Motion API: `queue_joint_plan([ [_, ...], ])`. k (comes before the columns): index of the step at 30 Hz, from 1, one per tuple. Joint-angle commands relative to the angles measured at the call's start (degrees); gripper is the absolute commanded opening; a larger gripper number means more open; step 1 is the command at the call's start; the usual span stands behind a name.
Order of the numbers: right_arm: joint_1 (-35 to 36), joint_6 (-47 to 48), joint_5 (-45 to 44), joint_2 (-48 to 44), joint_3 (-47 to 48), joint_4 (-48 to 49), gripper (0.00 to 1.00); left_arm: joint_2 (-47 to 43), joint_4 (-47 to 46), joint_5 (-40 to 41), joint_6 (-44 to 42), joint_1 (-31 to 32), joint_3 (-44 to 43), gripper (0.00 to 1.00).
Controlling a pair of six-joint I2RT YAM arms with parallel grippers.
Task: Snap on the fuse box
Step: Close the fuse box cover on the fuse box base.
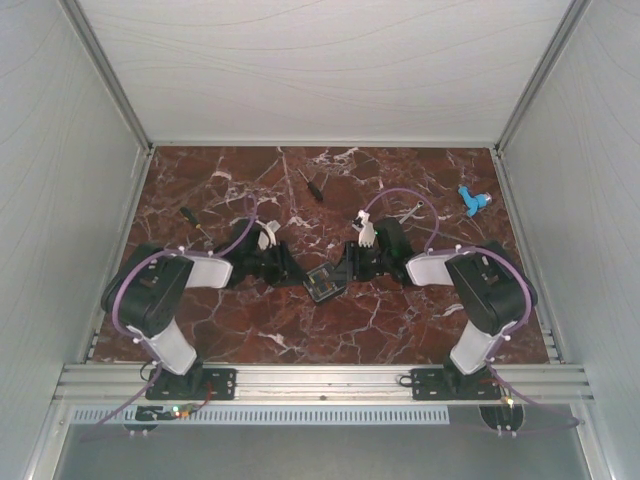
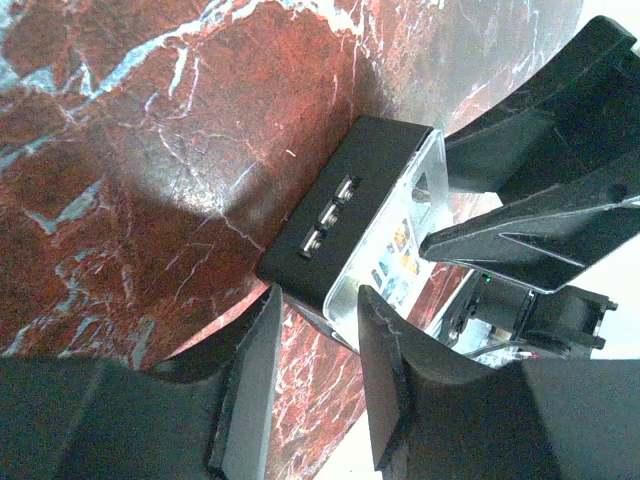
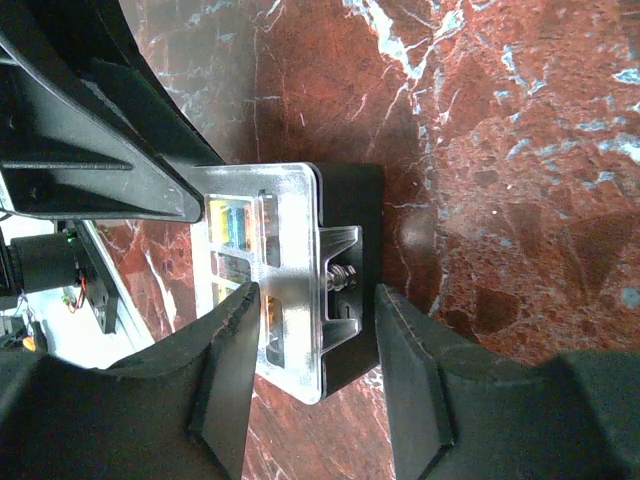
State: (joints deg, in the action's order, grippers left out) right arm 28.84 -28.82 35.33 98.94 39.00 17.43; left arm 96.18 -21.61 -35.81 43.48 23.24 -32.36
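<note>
The fuse box (image 1: 322, 283) is a small black box with a clear lid (image 3: 290, 220) lying with its gridded face up, yellow and blue fuses showing through. It sits at the table's middle between both grippers. My right gripper (image 3: 312, 295) straddles one end, one finger on the lid and the other against the black base (image 3: 350, 200), shut on it. My left gripper (image 2: 318, 300) is open, its tips just at the box's (image 2: 340, 200) near corner, not gripping. The right gripper's fingers (image 2: 520, 245) show on the box's far end in the left wrist view.
A blue plastic piece (image 1: 473, 200) lies at the back right. A black screwdriver (image 1: 312, 185) lies at the back middle and another tool (image 1: 192, 222) at the left. Enclosure walls stand close on both sides. The table (image 1: 230, 320) is red marble.
</note>
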Motion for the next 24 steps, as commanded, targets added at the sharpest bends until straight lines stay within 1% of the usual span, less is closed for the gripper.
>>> queue_joint_plan([
  [1, 6.18, -0.42, -3.61, 2.66, -4.28, -4.49, 0.25, 3.93, -1.34, 3.52, -2.33, 1.89, -3.65, 0.35],
  [5, 6.79, -3.93, -3.04, -0.89, -4.90, -1.53, 0.24, 4.04, -1.22, 2.57, -2.47, 0.44, -5.57, 0.37],
  [7, 6.85, -5.79, -3.29, -2.59, -5.17, -0.06, 0.27, 3.50, -0.64, 2.51, -2.88, 0.31, -6.58, 0.39],
  [11, 6.79, -8.26, -4.72, -6.40, -5.67, 1.12, 0.38, 0.65, 0.09, 2.92, -3.23, 0.31, -6.70, 0.47],
  [14, 6.53, -8.79, -5.27, -8.70, -6.15, 0.71, 0.42, -2.61, 1.33, 4.34, -3.25, 0.31, -5.47, 0.56],
  [17, 6.16, -9.51, -5.38, -10.26, -7.24, 1.10, 0.44, -6.11, 3.05, 6.51, -3.50, 0.31, -3.59, 0.62],
  [21, 5.95, -10.74, -5.73, -11.41, -9.06, 2.37, 0.45, -10.69, 5.10, 8.11, -3.36, 0.31, -0.05, 0.65],
  [24, 5.88, -11.23, -5.77, -11.36, -9.91, 3.28, 0.45, -13.38, 4.66, 7.01, -2.51, 0.75, 3.30, 0.64],
])
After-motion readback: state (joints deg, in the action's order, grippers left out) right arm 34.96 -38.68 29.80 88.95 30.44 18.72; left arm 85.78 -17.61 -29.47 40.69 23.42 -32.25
